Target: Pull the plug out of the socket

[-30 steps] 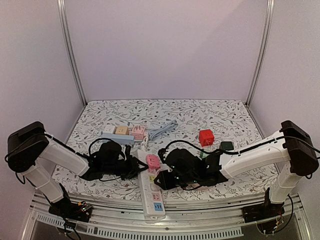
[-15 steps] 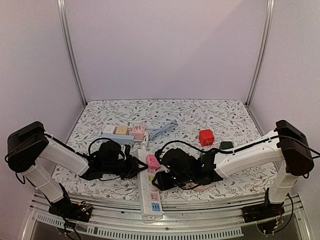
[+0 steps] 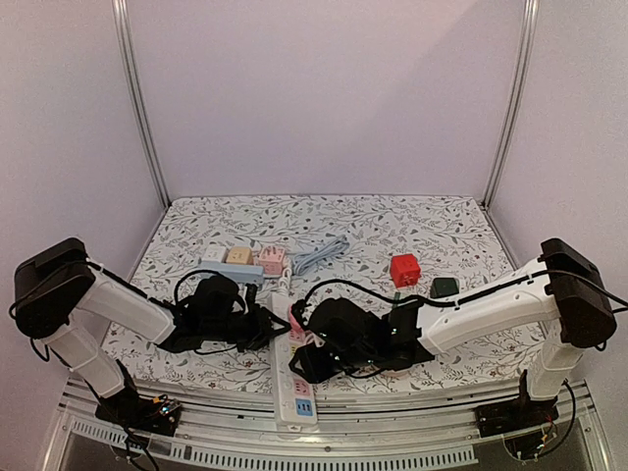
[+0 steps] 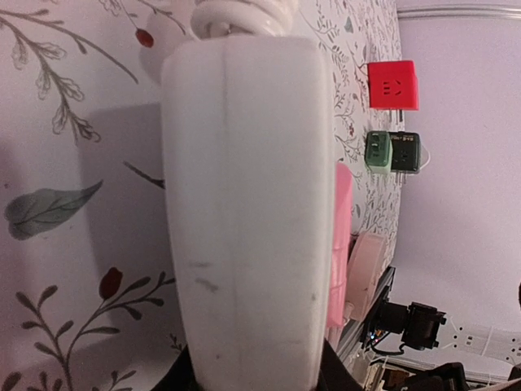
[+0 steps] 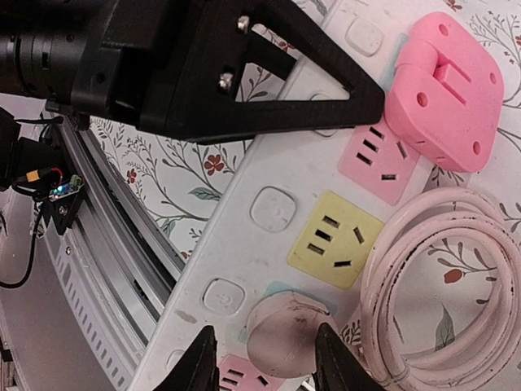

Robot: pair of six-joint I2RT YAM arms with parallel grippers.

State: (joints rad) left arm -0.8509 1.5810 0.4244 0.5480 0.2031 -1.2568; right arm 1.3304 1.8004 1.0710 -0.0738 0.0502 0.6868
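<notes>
A white power strip [image 5: 269, 163] lies on the floral table, also visible in the top view [image 3: 296, 404]. A pale pink round plug [image 5: 295, 336] sits in its blue socket, and a coiled pink cable [image 5: 440, 269] lies beside it. My right gripper [image 5: 269, 362] is open. Its fingers [image 5: 199, 362] straddle the plug, with a small gap on the left side. My left gripper [image 4: 256, 379] is shut on the strip's far end [image 4: 244, 204], and it also shows in the top view [image 3: 263, 324]. A pink adapter [image 5: 444, 90] is plugged in further along the strip.
A red cube adapter [image 3: 404, 269] and a dark green adapter [image 3: 444, 286] lie to the right. A second strip carrying coloured adapters [image 3: 235, 263] and a grey cable [image 3: 319, 253] lie at the back left. The table's front rail [image 3: 392, 446] is close to the strip's near end.
My right gripper has moved left over the power strip and now covers its middle, with its fingers either side of the plug. The left gripper has kept its hold.
</notes>
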